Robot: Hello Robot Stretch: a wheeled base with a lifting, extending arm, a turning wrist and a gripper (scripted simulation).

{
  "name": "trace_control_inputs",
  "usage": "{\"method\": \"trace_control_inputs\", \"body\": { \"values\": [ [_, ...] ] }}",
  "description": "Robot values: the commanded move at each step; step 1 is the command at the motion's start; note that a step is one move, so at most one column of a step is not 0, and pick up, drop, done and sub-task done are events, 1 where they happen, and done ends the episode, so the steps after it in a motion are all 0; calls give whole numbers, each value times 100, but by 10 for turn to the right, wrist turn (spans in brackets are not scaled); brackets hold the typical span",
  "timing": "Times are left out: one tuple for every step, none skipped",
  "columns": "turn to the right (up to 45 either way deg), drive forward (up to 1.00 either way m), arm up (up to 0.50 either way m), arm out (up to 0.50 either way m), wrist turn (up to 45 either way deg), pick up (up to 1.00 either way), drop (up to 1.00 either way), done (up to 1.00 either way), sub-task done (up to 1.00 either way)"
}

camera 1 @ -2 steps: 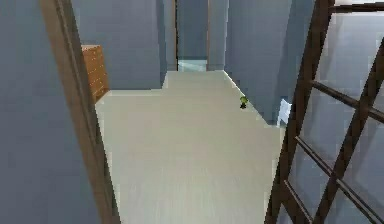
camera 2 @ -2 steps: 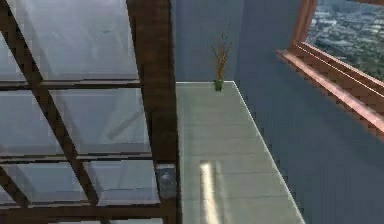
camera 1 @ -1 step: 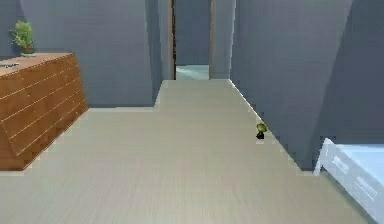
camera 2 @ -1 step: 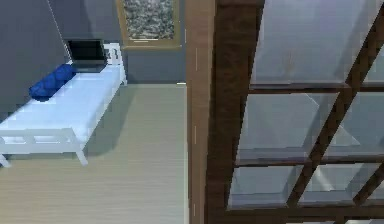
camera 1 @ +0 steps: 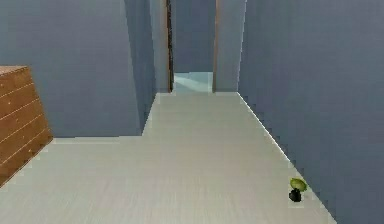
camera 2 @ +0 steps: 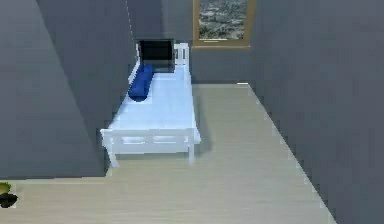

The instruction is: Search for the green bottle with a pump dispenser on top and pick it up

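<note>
In the forward view, a pale plank floor [camera 1: 180,150] runs from the bottom of the frame up to a narrow doorway [camera 1: 192,50] at the top centre. The doorway has a brown frame, and behind it lies a lighter strip of floor. Blue-grey walls [camera 1: 320,90] stand on both sides. At the left edge, about the middle of the height, is a wooden dresser [camera 1: 20,120] with horizontal drawer lines. In the lower right of the frame, 1 small thing [camera 1: 296,189] stands on the floor, close to the foot of the right wall. It has a yellow-green top and a dark base. I cannot tell from its shape whether it is the green bottle with the pump.

In the arm side view, a white bed [camera 2: 155,115] with a pale blue cover stands left of the centre, with its head toward the top of the frame. A blue roll [camera 2: 142,82] lies on the left side of the bed near the head, and a dark square thing [camera 2: 155,50] stands upright at the head. At the top, right of the centre, a wooden frame [camera 2: 222,20] hangs on the far wall; I cannot tell whether it is a window or a picture. At the lower left edge of the frame, a small yellow-green and dark thing [camera 2: 5,190] is on the floor.

How the fingers stand, I cannot tell.
</note>
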Motion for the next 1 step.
{"method": "trace_control_inputs", "body": {
  "values": [
    [0, 100, 0, 0, 0, 0, 0, 0, 0]
  ]
}}
